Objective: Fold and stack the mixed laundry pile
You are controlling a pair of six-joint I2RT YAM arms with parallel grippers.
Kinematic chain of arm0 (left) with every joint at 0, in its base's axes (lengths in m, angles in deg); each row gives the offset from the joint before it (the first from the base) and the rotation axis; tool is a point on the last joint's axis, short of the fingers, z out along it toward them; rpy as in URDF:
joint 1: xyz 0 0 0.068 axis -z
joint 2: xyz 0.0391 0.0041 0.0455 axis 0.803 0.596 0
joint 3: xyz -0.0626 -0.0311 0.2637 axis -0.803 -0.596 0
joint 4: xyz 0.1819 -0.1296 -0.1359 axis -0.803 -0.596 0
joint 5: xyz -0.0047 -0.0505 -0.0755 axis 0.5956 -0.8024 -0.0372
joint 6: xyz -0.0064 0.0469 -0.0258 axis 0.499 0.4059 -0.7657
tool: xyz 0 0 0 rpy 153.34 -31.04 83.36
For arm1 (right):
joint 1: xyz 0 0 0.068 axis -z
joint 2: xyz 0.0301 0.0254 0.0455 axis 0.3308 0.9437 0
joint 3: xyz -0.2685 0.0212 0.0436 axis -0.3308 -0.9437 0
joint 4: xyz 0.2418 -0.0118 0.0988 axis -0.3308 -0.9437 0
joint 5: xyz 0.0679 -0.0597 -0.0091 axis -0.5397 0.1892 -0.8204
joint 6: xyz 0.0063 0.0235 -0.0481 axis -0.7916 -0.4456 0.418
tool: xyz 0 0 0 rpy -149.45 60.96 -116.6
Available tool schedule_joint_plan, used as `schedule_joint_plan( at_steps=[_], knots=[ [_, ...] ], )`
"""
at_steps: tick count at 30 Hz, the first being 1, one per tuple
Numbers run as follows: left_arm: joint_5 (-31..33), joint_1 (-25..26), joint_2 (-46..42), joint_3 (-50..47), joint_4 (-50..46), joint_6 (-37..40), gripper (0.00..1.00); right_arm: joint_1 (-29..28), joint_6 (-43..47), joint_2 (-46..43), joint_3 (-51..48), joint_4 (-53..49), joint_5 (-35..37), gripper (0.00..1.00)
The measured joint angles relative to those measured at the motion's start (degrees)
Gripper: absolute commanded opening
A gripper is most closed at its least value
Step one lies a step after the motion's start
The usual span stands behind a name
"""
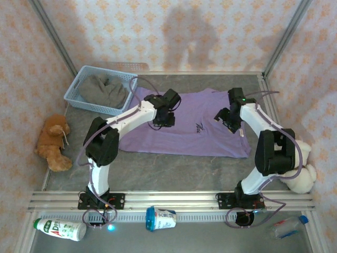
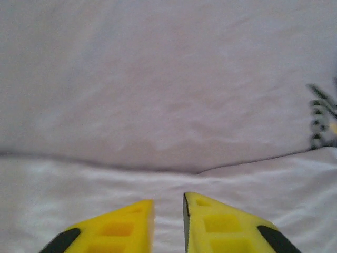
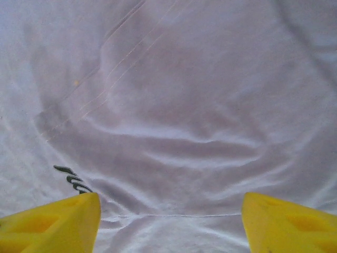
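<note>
Jaws on our left gripper (image 2: 168, 203) are sitting almost together, with only a thin slit between the yellow fingers (image 2: 126, 226), and we are seeing no cloth pinched in it. Our right gripper (image 3: 171, 203) is hanging wide apart, grasping nothing. Both are showing over the lavender T-shirt (image 1: 200, 139), which is lying spread flat across the middle of the table (image 1: 174, 171). In the top view the left gripper is standing toward 9 o'clock of the small dark chest print (image 1: 198, 127) and the right gripper toward 3 o'clock of it. We are not managing to tell whether either tip is touching the fabric. Out at 10 o'clock, the grey top (image 1: 105, 89) is lying bunched inside the light blue basket (image 1: 71, 95), near the shirt's far left corner. A brown plush toy (image 1: 52, 142) is sitting at 9 o'clock by the left wall, and a cream plush toy (image 1: 303, 176) is resting at 4 o'clock behind the right arm.
</note>
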Motion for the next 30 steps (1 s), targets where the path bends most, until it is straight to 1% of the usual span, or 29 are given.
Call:
schedule_joint_plan(
  at_steps=[2, 3, 6, 10, 16, 20, 22, 24, 25, 26, 28, 30],
  knots=[
    [1.01, 0.00, -0.04, -4.13, 0.92, 0.33, 0.09, -1.60, -0.59, 1.92, 0.00, 0.70, 0.22, 0.86],
    [1.49, 0.00, -0.02, -6.21, 1.27, 0.31, 0.09, -2.12, -0.92, 3.23, -0.02, 0.85, 0.52, 0.88],
    [2.56, 0.00, -0.02, -11.15, 2.45, -0.22, 0.08, -2.51, -1.18, 6.88, -0.46, 1.27, 1.46, 0.88],
    [2.82, 0.00, -0.15, -15.17, 4.52, -2.43, 0.08, -2.54, -1.09, 8.48, -2.23, 1.03, 3.43, 0.88],
    [1.44, 1.01, -3.37, -19.63, 7.21, -6.86, 0.08, -3.06, -0.44, 6.08, -5.88, 0.46, 5.55, 0.86],
    [-2.03, 4.42, -5.97, -22.73, 5.33, -10.56, 0.09, -3.04, -0.20, 2.10, -10.58, -0.74, 5.16, 0.86],
    [-3.56, 6.10, -6.84, -23.47, 3.28, -12.15, 0.14, -3.04, -0.02, 0.74, -11.82, -2.29, 4.55, 0.86],
    [-4.17, 6.99, -7.48, -23.28, 0.20, -13.22, 0.25, -3.04, 0.26, 0.11, -11.87, -4.57, 3.91, 0.86],
    [-3.98, 6.80, -7.56, -22.21, -2.01, -13.66, 0.33, -3.04, 0.50, 0.00, -11.37, -5.70, 3.74, 0.86],
    [-3.78, 6.27, -7.56, -20.74, -3.48, -13.38, 0.38, -2.99, 0.74, 0.00, -10.32, -7.04, 3.61, 0.86],
    [-3.32, 4.33, -7.39, -15.52, -6.16, -13.00, 0.46, -2.75, 1.36, 0.02, -6.29, -9.40, 3.02, 0.84],
    [-2.40, 1.60, -6.86, -8.83, -6.84, -12.09, 0.50, -2.23, 1.75, 0.55, -0.26, -10.80, 2.47, 0.84]
  ],
)
